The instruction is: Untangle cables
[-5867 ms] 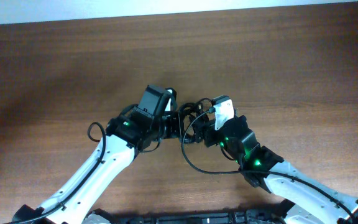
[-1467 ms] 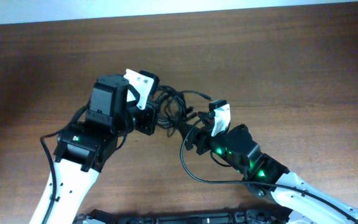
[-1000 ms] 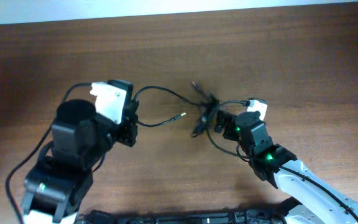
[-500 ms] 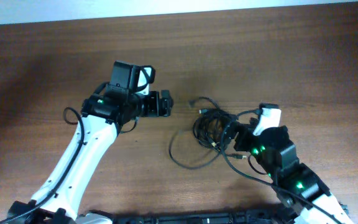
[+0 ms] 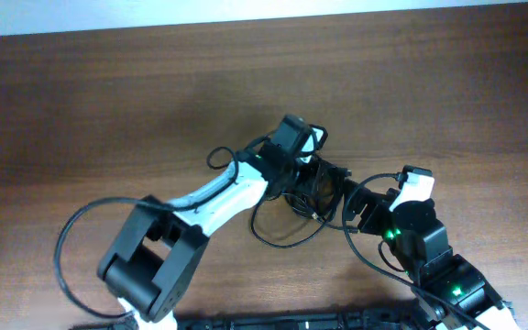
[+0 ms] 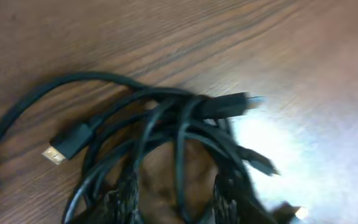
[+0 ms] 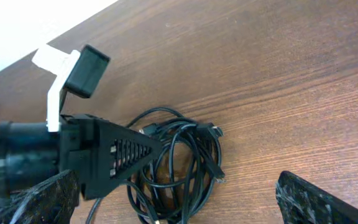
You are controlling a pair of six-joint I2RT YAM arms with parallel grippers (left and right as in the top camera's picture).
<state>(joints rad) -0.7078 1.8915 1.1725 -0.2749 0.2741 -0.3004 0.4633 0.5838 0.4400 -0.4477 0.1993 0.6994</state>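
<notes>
Overhead: the cables [image 5: 306,192] lie a little right of the middle of the wooden table [image 5: 108,92]. They form a small, tight coil of thin black cords. One slack loop [image 5: 278,234] trails out of it toward the arms' bases.

Left wrist view, close up: the strands cross and overlap in a knot. A gold-tipped plug [image 6: 56,151] sticks out on one side, and a black plug [image 6: 232,104] lies across the top.

Down on the coil sits the left gripper [image 5: 322,174]. Its fingers [image 6: 120,199] are part-way apart with several strands between them. Whether they pinch anything, I can't tell.

Just beside the coil is the right gripper [image 7: 176,180], its jaws spread wide and holding nothing. The coil lies on the wood ahead of it.
</notes>
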